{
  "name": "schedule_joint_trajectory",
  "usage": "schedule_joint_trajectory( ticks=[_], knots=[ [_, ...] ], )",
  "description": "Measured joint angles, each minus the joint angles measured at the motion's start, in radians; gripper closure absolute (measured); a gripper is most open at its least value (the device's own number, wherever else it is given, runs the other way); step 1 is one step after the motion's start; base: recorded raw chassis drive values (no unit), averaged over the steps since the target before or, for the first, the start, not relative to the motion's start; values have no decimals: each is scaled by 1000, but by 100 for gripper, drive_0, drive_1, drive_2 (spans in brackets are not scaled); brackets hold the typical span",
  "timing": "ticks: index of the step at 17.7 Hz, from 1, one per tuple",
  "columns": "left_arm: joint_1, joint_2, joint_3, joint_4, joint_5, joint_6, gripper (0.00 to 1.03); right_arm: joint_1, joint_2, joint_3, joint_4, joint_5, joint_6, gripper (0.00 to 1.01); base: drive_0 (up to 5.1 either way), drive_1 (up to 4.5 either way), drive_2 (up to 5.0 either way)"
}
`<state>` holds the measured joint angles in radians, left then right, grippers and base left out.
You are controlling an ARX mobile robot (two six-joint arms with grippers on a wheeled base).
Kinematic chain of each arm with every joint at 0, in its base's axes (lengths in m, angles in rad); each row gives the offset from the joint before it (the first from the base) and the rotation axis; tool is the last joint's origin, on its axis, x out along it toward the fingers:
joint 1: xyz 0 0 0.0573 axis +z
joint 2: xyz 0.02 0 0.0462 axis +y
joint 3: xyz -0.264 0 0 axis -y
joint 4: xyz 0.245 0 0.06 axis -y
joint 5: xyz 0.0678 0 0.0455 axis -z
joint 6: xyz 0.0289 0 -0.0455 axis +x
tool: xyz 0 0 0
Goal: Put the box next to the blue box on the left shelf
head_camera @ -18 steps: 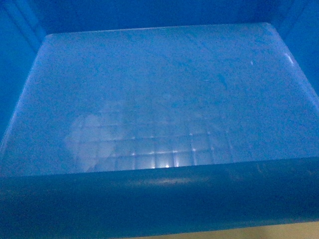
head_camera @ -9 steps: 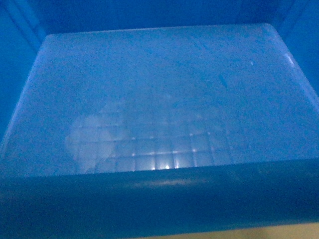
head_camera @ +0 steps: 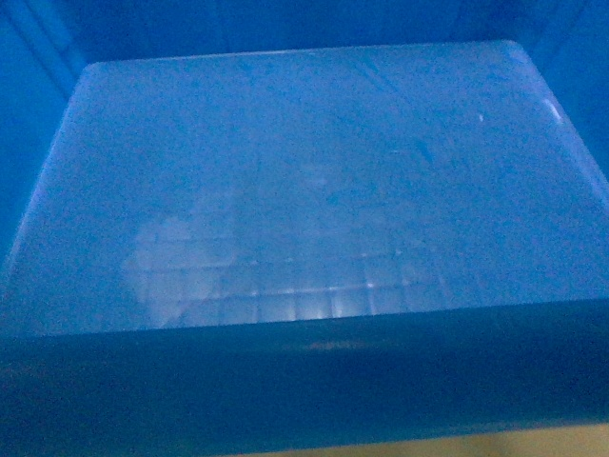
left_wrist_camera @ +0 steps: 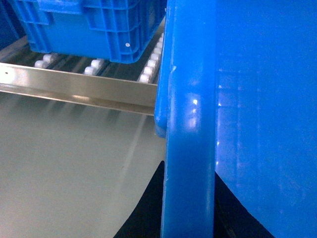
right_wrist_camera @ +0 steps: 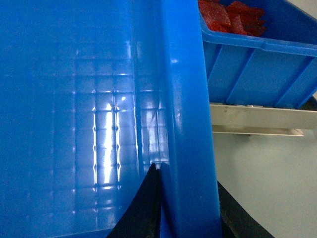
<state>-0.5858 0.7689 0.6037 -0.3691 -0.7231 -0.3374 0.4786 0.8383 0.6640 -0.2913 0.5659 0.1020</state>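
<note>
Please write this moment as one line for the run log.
box: held, empty | left claw: shut on rim | right claw: shut on rim | left shelf: reached

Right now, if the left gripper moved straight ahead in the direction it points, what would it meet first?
Probably the metal front rail of the left shelf, then the blue crate resting on its rollers. The left gripper is clamped on the rim of the box; depth is unclear.

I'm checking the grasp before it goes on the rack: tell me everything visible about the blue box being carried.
The box is bright-blue, glossy plastic with a thick rolled rim and a smooth floor bearing a faint grid imprint; it holds nothing. Dark jaws of the left gripper and right gripper straddle its side rims. It sits at the edge of the left shelf, whose white rollers carry another blue crate.
</note>
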Motion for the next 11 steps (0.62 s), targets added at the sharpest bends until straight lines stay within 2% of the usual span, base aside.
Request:
schedule_joint_trajectory(
  ticks=[11],
  knots=[
    [0, 2, 0, -1, 0, 0, 92, 0, 2, 0, 0, 0, 0, 85, 10, 429, -408]
  ],
)
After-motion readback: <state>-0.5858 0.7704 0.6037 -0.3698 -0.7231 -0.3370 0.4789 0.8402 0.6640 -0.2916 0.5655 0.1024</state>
